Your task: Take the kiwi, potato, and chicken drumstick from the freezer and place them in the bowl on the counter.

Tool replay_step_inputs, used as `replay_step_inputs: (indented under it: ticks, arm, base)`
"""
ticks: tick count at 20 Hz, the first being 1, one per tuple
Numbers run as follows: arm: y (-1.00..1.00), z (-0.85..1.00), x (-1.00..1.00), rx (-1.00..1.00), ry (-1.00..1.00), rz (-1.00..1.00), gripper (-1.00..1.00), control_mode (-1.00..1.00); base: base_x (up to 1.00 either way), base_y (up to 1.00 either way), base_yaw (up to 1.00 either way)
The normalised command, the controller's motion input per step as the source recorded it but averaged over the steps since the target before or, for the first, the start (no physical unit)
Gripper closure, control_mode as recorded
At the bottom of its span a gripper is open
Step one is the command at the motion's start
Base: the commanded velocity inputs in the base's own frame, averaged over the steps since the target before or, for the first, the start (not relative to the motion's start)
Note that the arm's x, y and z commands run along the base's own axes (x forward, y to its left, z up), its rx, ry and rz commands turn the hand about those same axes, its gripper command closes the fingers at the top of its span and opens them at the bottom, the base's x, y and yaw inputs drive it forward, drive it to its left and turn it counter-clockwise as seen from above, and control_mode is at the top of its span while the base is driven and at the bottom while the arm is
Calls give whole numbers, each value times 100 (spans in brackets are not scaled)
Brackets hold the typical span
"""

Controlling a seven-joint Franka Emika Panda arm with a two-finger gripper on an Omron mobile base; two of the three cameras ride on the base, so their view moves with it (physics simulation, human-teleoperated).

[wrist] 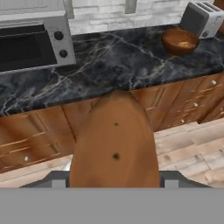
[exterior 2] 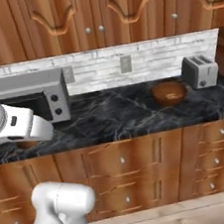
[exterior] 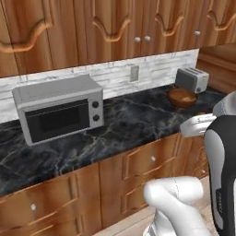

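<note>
The gripper (wrist: 114,181) is closed on a big brown oval thing that is probably the potato (wrist: 114,144), though it sits too near the lens to be sure; its speckled skin rises straight up from between the finger tips, which it mostly hides. The bowl (wrist: 180,40) lies well ahead of the gripper and off to its right, on the counter (wrist: 131,61) just beside the toaster (wrist: 202,18). The microwave (wrist: 33,41) stands ahead to its left, clear of the path. To do the carry well, hold the grip firm, travel high enough to clear the counter's front edge, stop with the potato centred over the bowl, and lower before letting go so it cannot roll out.
</note>
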Motion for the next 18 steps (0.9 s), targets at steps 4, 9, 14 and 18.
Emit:
replay_step_inputs:
  ticks: [4, 9, 14, 18]
  arm:
    - [0, 0, 0, 0, 0, 0, 100, 100]
    - [0, 0, 0, 0, 0, 0, 100, 100]
    - [0, 0, 0, 0, 0, 0, 100, 100]
    - [0, 0, 0, 0, 0, 0, 100, 100]
  base:
    - [91, -100, 30]
    - [40, -100, 29]
    - [2, -98, 31]
    - [49, -67, 11]
